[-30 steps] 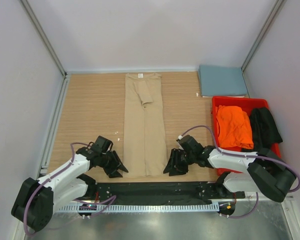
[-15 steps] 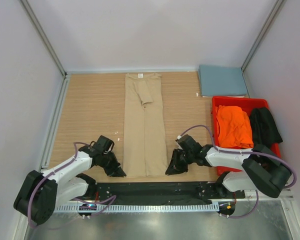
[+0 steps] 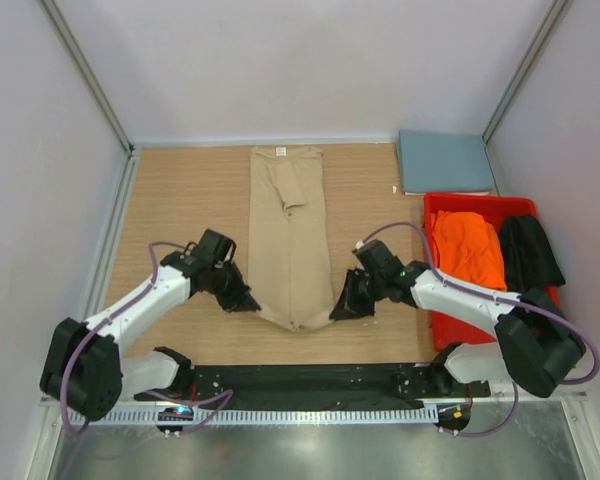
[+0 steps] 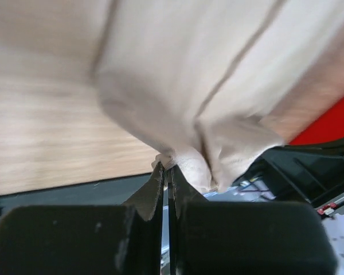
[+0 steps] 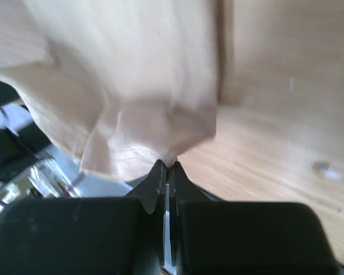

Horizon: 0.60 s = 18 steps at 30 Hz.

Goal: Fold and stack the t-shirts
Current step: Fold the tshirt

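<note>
The tan t-shirt (image 3: 288, 220), folded into a long narrow strip, lies down the middle of the wooden table. My left gripper (image 3: 250, 300) is shut on its near left corner and my right gripper (image 3: 337, 308) is shut on its near right corner. Both corners are lifted, and the hem sags to a point between them. In the left wrist view the left gripper (image 4: 168, 169) pinches bunched tan cloth (image 4: 218, 86). In the right wrist view the right gripper (image 5: 167, 166) pinches the tan hem (image 5: 132, 74). The orange t-shirt (image 3: 467, 250) and the black t-shirt (image 3: 528, 252) lie in the bin. The slate blue-grey t-shirt (image 3: 445, 161) lies folded at the back right.
The red bin (image 3: 480, 201) stands at the right edge of the table, just behind my right arm. White walls with metal rails close in the table on three sides. A black strip and a metal rail run along the near edge.
Both grippers went from open beside the shirt's near corners to shut on them. They lifted the corners and carried them away from the near edge, so the hem now sags.
</note>
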Each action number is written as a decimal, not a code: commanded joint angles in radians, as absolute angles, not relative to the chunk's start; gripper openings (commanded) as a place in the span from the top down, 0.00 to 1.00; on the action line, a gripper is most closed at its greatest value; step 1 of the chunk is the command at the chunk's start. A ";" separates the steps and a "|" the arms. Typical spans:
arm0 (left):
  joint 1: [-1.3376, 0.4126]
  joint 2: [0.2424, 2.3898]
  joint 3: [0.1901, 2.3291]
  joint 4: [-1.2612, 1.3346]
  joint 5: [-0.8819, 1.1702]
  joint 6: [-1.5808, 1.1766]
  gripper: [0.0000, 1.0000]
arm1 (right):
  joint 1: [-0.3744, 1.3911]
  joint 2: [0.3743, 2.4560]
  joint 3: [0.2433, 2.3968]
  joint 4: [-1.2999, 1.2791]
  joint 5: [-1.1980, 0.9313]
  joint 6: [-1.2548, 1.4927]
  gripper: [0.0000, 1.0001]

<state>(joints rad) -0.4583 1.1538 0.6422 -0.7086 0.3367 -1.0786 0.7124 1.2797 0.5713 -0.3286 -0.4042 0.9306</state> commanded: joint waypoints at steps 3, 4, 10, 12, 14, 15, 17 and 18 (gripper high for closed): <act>-0.352 1.356 0.903 -0.655 0.311 -1.000 1.00 | 0.539 1.472 0.882 -0.439 -0.426 0.729 0.99; -0.333 1.430 0.935 -0.641 0.322 -0.994 1.00 | 0.522 1.527 0.934 -0.474 -0.436 0.698 0.99; -0.213 1.682 1.187 -0.588 0.348 -0.968 1.00 | 0.422 1.874 1.369 -0.627 -0.454 0.554 0.99; -0.187 1.735 1.250 -0.587 0.362 -0.960 1.00 | 0.394 1.977 1.526 -0.673 -0.462 0.525 0.99; -0.173 1.808 1.333 -0.588 0.374 -0.959 1.00 | 0.374 2.035 1.653 -0.730 -0.475 0.514 0.99; -0.160 1.834 1.359 -0.588 0.385 -0.957 1.00 | 0.359 2.055 1.682 -0.738 -0.486 0.514 0.99; -0.149 1.897 1.420 -0.588 0.402 -0.957 1.00 | 0.345 2.112 1.765 -0.761 -0.509 0.515 0.99; -0.141 1.913 1.439 -0.588 0.413 -0.956 1.00 | 0.338 2.131 1.788 -0.767 -0.514 0.515 0.99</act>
<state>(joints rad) -0.1593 1.8709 1.3643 -0.6067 0.3599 -0.9817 0.3576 2.1098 1.6829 -0.6796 -0.4698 0.5545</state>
